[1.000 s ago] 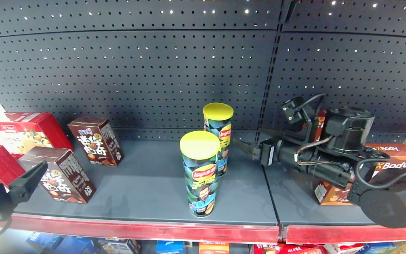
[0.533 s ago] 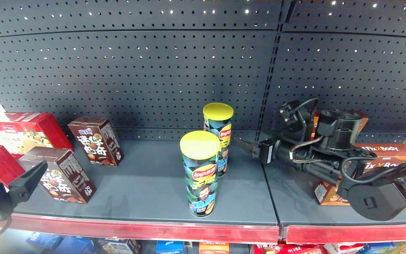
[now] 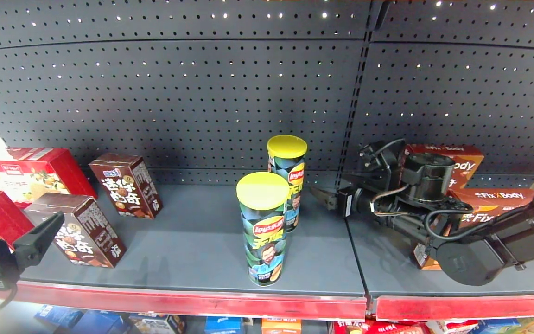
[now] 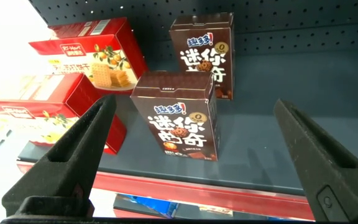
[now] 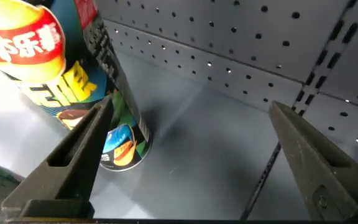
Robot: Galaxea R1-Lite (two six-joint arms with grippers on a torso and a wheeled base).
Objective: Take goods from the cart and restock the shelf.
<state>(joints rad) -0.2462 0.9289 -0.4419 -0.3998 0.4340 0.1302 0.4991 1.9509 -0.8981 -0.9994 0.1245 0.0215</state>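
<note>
Your right end effector [image 5: 192, 107] stands open and empty, just right of the rear can [image 3: 288, 178]. The front can [image 3: 263, 227] stands upright near the shelf [image 3: 188, 246] edge. Your left end effector [image 4: 194, 102] gapes open, facing brown boxes [image 4: 182, 121].

The right arm [image 3: 438, 222] reaches in level from the right, with its wrist aimed at the rear chip can [image 3: 287, 181]. The right gripper [image 3: 318, 192] sits just right of that can without touching it. Its fingers [image 5: 73, 168] are spread wide with nothing between them. The left gripper [image 4: 191, 152] is well left of the same can and nearer the camera. It is low, spread wide and holds nothing.
</note>
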